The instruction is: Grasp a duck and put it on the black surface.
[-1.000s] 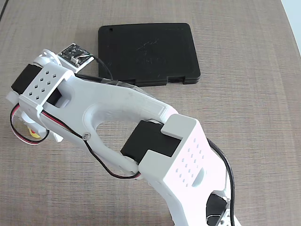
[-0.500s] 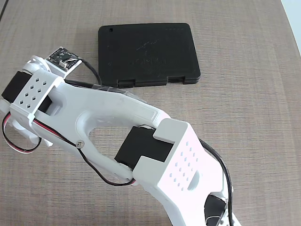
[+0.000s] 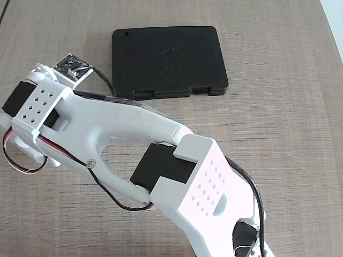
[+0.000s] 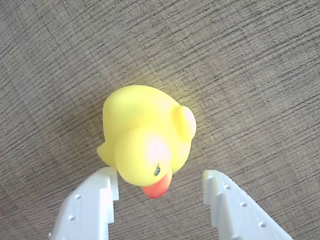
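Wrist view showed our gripper (image 4: 160, 186) spread wide over the table (image 4: 260, 60), the duck (image 4: 145, 137) just ahead, its head reaching between the fingertips; we judged it light, soft and slippery, best pinched across its round body.

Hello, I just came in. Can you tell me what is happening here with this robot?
A white robot arm reaches over a wooden table. In the wrist view its pincer is open, and a yellow duck on the table lies just ahead, its beak between the fingertips. The black case lies nearby with nothing on it.
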Available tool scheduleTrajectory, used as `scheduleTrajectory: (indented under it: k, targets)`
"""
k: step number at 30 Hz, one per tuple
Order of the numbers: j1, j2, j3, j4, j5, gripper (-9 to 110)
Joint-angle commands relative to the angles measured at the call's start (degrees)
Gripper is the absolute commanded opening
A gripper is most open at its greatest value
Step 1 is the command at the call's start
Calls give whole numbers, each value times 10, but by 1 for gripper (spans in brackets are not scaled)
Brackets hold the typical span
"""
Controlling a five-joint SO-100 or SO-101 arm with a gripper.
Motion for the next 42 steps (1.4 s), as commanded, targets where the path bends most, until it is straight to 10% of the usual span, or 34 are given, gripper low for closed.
scheduleTrajectory:
  k: [1, 42]
  targets:
    - [3, 8, -27, -5, -3, 21]
    - [74, 144, -23, -14, -44, 6]
